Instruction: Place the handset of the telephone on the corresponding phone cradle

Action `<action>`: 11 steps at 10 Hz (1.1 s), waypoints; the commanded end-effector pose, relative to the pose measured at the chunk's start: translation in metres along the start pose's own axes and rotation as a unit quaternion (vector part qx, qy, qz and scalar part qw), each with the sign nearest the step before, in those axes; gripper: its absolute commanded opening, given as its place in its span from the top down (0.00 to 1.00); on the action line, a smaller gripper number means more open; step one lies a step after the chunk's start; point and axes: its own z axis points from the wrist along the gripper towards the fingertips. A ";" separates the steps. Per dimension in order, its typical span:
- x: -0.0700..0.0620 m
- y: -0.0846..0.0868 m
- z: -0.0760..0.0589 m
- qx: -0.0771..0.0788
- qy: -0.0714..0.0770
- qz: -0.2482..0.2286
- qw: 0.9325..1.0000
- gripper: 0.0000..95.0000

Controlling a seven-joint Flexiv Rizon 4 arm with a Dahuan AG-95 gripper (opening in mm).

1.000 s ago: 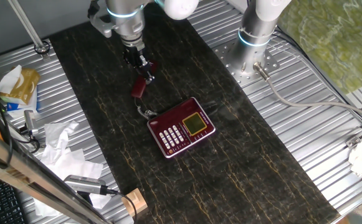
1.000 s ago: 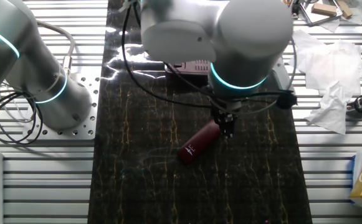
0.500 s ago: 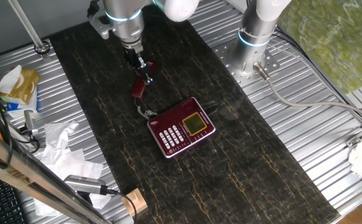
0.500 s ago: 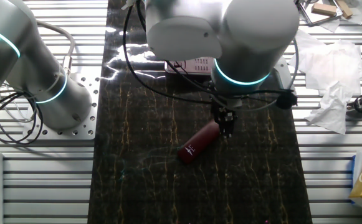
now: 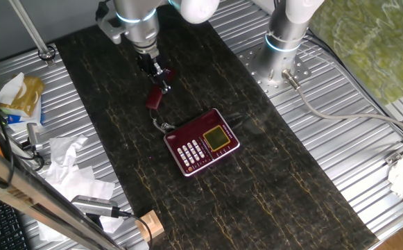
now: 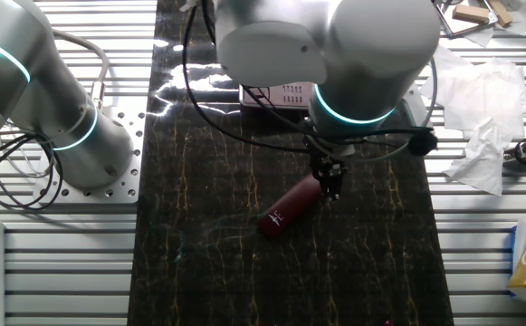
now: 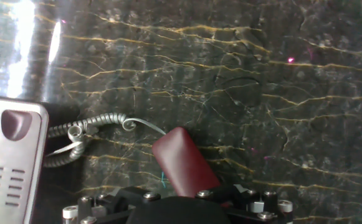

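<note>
I am not holding the handset (image 5: 157, 95) with my gripper (image 5: 161, 78); my fingers are open above it. The dark red bar is lying tilted on the dark marble table (image 5: 270, 180), just beside the telephone (image 5: 202, 142). Its curly cord (image 7: 81, 140) is running to the base. The phone cradle (image 7: 9, 165) is lying uncovered at the base's edge.
</note>
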 end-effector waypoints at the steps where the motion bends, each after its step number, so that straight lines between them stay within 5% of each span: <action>1: -0.004 -0.006 0.000 0.015 -0.002 -0.009 1.000 0.20; 2: -0.008 -0.016 0.003 0.012 -0.010 -0.013 1.000 0.20; 3: -0.010 -0.027 0.004 0.009 -0.016 -0.016 1.000 0.00; 6: -0.014 -0.050 0.006 0.005 -0.015 0.007 1.000 0.00; 8: -0.011 -0.049 0.008 -0.006 -0.020 0.026 0.999 0.00; 9: -0.010 -0.048 0.010 -0.023 -0.023 0.055 0.998 0.00; 11: -0.009 -0.041 0.021 -0.026 -0.014 0.078 0.997 0.00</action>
